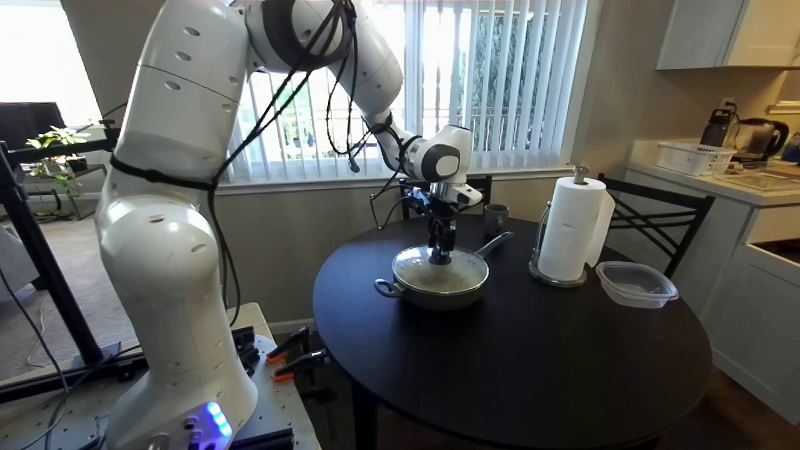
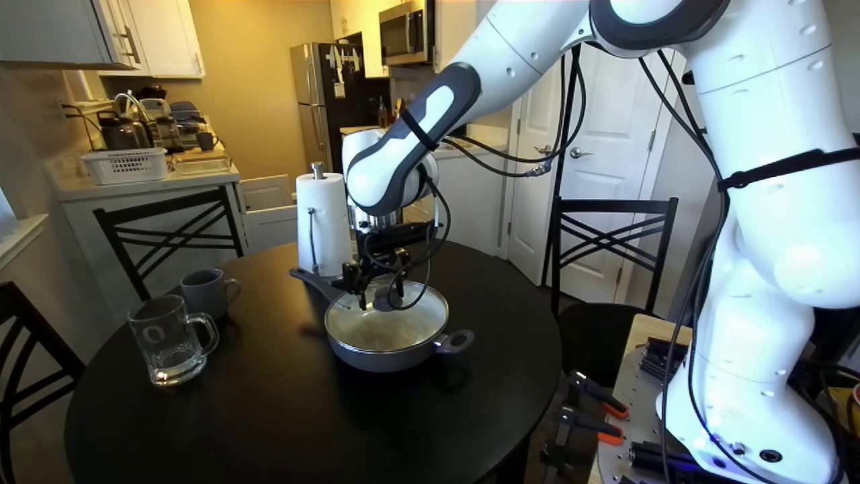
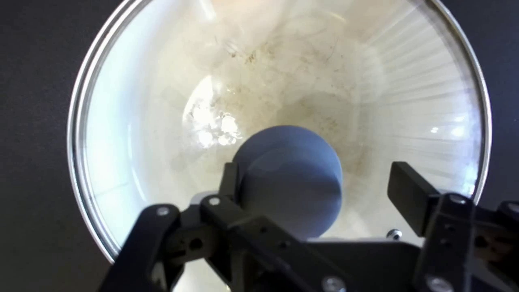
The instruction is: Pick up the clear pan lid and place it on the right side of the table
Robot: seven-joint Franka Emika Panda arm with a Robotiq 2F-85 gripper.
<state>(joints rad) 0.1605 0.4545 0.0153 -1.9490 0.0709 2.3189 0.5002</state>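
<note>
The clear pan lid (image 1: 465,269) sits on a grey pan (image 1: 440,302) on the dark round table (image 1: 531,375). The lid (image 2: 383,329), pan (image 2: 386,361) and table (image 2: 235,417) also show in an exterior view. In the wrist view the lid (image 3: 284,61) fills most of the picture, with its grey knob (image 3: 292,190) in the lower middle. My gripper (image 3: 314,174) is open, with the knob between its fingers. The left finger is against or very near the knob; the right finger stands apart from it. The gripper points down in both exterior views (image 1: 441,247) (image 2: 381,296).
A paper towel roll (image 1: 569,231) stands beyond the pan's long handle (image 1: 495,244). A clear plastic bowl (image 1: 636,287) lies near the table edge. A grey mug (image 2: 205,294) and a glass mug (image 2: 164,346) stand together. Chairs (image 2: 615,235) surround the table.
</note>
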